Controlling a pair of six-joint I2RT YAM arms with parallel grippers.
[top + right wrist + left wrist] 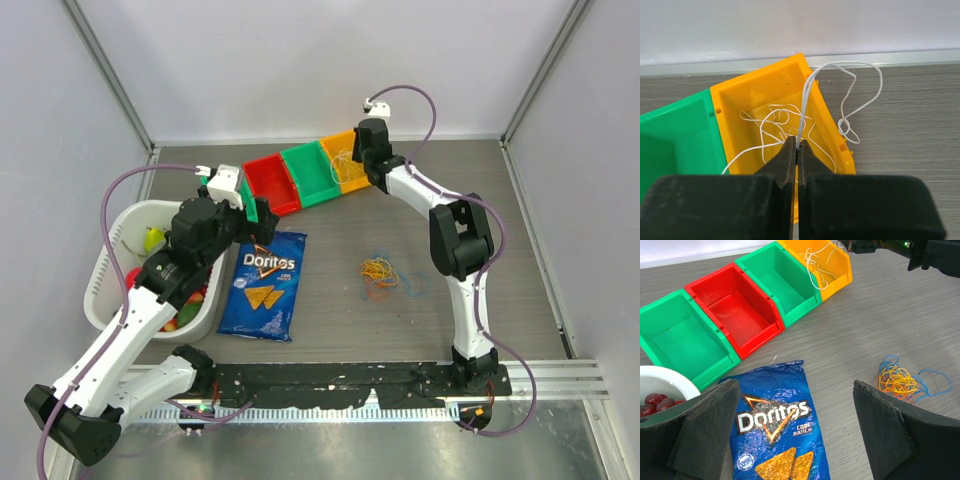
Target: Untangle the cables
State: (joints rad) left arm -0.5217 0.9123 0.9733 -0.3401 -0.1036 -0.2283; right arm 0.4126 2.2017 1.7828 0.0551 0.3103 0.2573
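Cables, coloured tangle [380, 272]: orange, yellow and blue loops heaped on the bare bench [525, 230], no clear long axis; well apart from both tools.
White cable [803, 107]: one strand pinched in the right tool [796, 146], pressed together on it; the rest trails into and over the yellow bin [755, 75] below.
Left tool [795, 390]: spread, empty, over a chip bag [775, 422]; the tangle lies ahead to its right (nothing between).
Beside: red bin [740, 315], white basket [105, 275].

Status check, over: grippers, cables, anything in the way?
Right gripper shut on white cable, over yellow-orange bin. Left gripper open, above Doritos bag. Orange-yellow-blue tangle loose on table, nothing blocking it.
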